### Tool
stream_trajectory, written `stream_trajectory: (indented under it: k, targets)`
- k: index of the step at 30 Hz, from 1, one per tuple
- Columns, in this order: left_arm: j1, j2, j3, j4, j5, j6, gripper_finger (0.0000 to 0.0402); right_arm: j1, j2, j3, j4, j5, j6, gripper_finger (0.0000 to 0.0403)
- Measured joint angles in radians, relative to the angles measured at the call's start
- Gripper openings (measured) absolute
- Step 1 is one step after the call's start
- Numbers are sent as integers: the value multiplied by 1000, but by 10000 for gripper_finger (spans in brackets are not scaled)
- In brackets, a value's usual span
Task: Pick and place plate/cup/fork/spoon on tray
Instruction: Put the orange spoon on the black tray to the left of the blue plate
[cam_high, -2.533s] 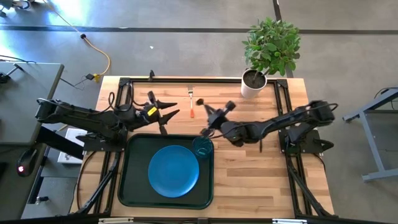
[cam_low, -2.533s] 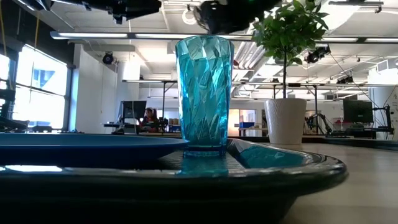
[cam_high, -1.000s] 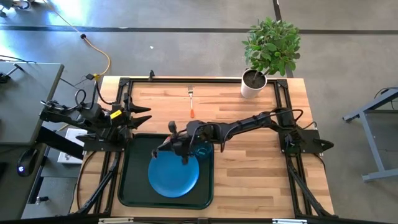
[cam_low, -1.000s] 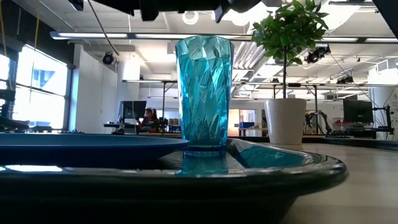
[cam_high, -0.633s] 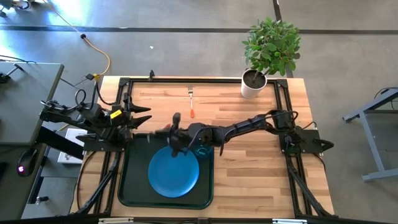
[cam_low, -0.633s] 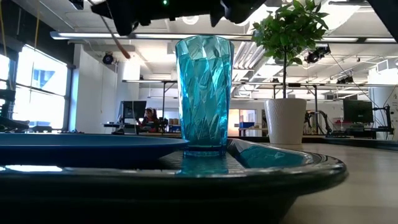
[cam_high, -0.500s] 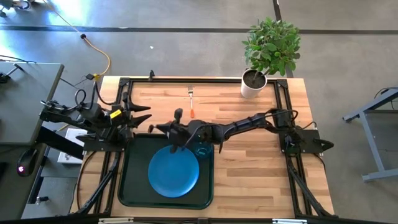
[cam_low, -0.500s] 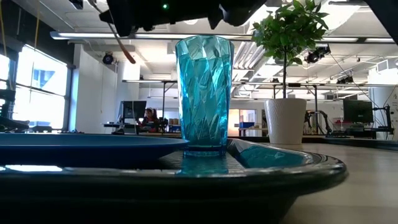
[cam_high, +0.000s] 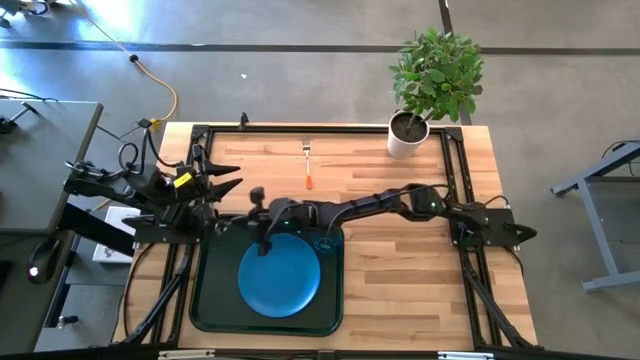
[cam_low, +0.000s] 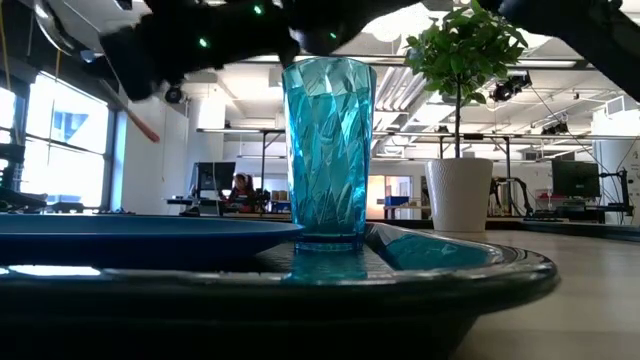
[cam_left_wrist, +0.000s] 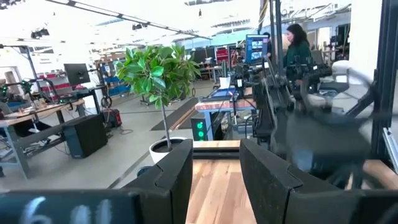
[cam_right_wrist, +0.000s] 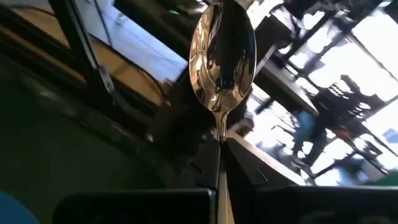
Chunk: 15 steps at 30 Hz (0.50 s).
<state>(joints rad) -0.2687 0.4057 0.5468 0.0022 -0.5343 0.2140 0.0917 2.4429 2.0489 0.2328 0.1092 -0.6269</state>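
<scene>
I have the right gripper (cam_high: 258, 218) over the tray (cam_high: 205, 290), above its far-left corner, jaws clenched on the spoon (cam_right_wrist: 222, 59). The plate (cam_high: 279, 274) and cup (cam_high: 326, 237) sit on the tray; the fork (cam_high: 308, 166) lies on the table beyond the tray. The left gripper (cam_high: 222, 180) waits left of the tray's far edge, jaws spread. My worry: released from this height, the spoon could bounce off the plate's rim.

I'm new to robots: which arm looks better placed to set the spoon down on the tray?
The right. Its hand already grips the spoon above the tray, near the plate. The left hand waits off the tray's edge.
</scene>
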Motion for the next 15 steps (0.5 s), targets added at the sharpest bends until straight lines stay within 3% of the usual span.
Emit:
stream_trajectory:
  k: [8, 11, 15]
  targets:
    - [0, 0, 0, -2, 0, 32, 122, -49, 104, 298, -274, -243, 69, 0]
    - [0, 0, 0, 5, 0, 34, 122, -74, 129, 284, -203, -371, 18, 0]
    - [0, -1, 0, 11, 0, 34, 122, -86, 149, 267, -191, -396, -84, 0]
